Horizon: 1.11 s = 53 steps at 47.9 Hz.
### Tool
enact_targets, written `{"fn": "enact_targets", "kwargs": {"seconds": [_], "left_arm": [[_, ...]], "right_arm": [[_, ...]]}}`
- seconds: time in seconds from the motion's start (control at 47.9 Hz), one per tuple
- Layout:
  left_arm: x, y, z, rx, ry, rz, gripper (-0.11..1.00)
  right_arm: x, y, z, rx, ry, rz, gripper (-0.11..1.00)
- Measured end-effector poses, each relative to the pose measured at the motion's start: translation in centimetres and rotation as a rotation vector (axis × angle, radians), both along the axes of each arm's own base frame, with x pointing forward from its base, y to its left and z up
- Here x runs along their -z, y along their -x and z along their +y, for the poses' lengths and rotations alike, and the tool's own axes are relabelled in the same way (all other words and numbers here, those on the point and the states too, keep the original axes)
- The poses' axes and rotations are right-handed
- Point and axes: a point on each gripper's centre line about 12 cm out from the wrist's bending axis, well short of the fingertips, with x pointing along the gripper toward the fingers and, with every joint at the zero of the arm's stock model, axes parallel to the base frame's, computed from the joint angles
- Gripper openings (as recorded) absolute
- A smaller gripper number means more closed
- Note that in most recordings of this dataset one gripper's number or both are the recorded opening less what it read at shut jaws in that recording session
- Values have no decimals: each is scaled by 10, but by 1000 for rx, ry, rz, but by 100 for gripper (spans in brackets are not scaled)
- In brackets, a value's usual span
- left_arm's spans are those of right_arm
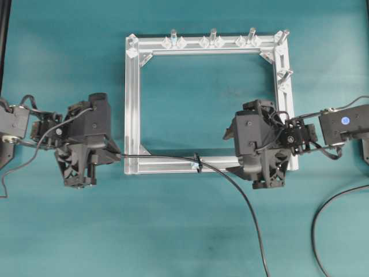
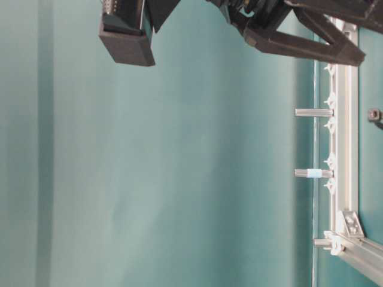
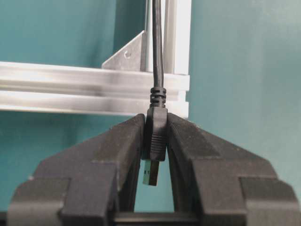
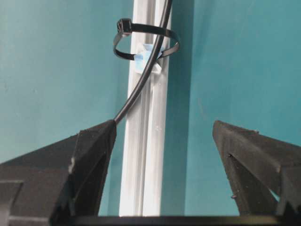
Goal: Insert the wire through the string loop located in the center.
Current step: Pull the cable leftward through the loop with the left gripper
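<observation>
Overhead view shows the silver frame [image 1: 131,104] lying flat on the teal table [image 1: 184,242], with the two arms at its lower corners. The left gripper [image 1: 109,154] sits just off the lower-left corner; the right gripper [image 1: 233,151] hovers over the lower-right corner. From the left gripper the wire [image 1: 161,157] runs along the bottom bar, passes through the loop [image 1: 198,163] at the bar's middle, then curves down and off the near edge of the table.

By these pictures the threading looks done: the right wrist view shows the wire [image 4: 141,89] inside the loop [image 4: 146,44], and the plug end is already on the far side. What is left, if anything, is pulling slack or letting go.

Left claw is clamped on the wire's plug [image 3: 156,136], its gold tip poking out behind the pads. Right claw stands wide apart, holding nothing, the wire passing beside one finger.

The wire is thin, black and glossy, with a ribbed collar above the plug. The loop is a thin black tie with a light-blue bit against the bar.
</observation>
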Motion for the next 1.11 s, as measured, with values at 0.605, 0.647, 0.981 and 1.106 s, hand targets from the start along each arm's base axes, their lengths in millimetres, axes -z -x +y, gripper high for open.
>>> {"fn": "enact_targets", "kwargs": {"seconds": [0.605,0.647,0.981,1.106], "left_arm": [[13,16,2,-14,6,44,18],[15,18,3,-20,8,51,18],[26,27,3,-58,33,71,18],[27,29,4,-69,41,69,18]], "right_arm": [[0,0,0,-1,1,-2,83],[0,0,0,-1,1,0,83],[1,1,0,-1,2,3,83],[1,1,0,-1,2,3,83]]}}
